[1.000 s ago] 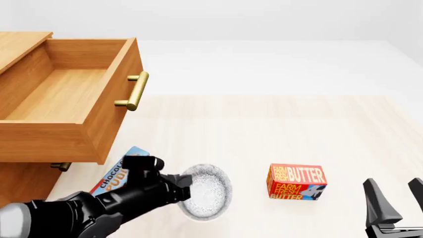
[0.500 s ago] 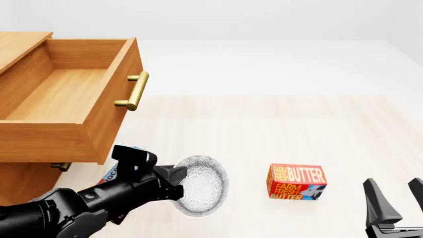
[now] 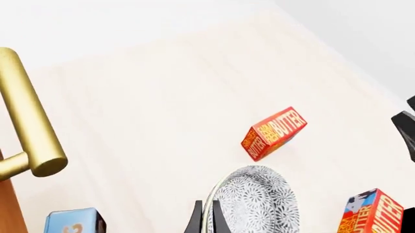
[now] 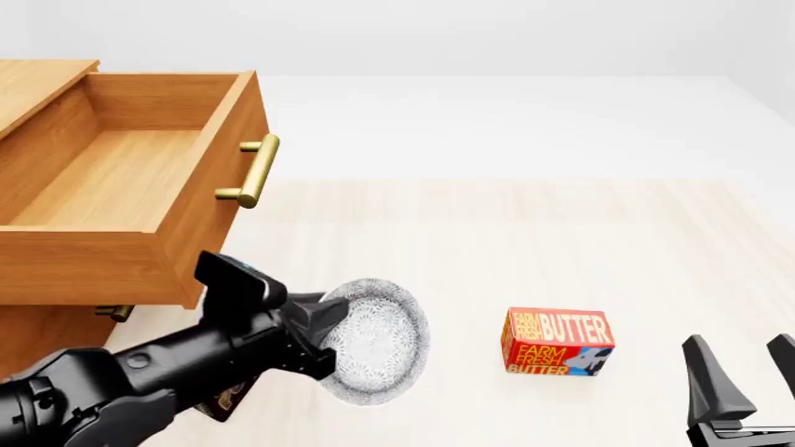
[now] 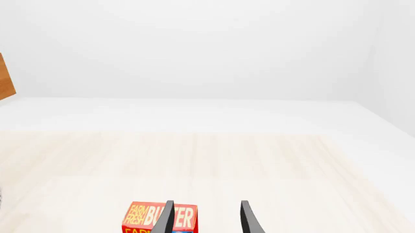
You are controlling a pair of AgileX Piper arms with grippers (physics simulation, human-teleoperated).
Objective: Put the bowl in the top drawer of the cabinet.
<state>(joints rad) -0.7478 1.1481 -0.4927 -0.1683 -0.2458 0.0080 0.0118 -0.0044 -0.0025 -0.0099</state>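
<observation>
The left arm's black, angular tool (image 4: 326,326) is clamped on the rim of the small round white ceramic bowl (image 4: 372,340) with its fine blue-grey floral pattern; in the left wrist view two thin dark fingers (image 3: 196,221) pinch the bowl's near edge. The bowl is tipped steeply, its patterned hollow facing forward and to the right in the front view, low over the pale, faintly grained wooden table (image 4: 522,242). It hangs just right of and below the front of the top drawer (image 4: 125,177), a deep box of smooth light-brown wood that stands pulled out, its flat floor bare, a cylindrical brass bar handle (image 4: 252,171) on its front. The drawer belongs to the light-brown wooden cabinet (image 4: 37,84), whose slab top shows at the far left. To the bowl's right, well apart from it, a rectangular red-and-orange cardboard butter box (image 4: 557,343) stands upright on the table. A second printed carton (image 4: 222,400) lies mostly hidden under the left arm. The right arm's tool (image 4: 743,382) sits at the lower right, its two tapering black fingers spread apart and holding nothing.
</observation>
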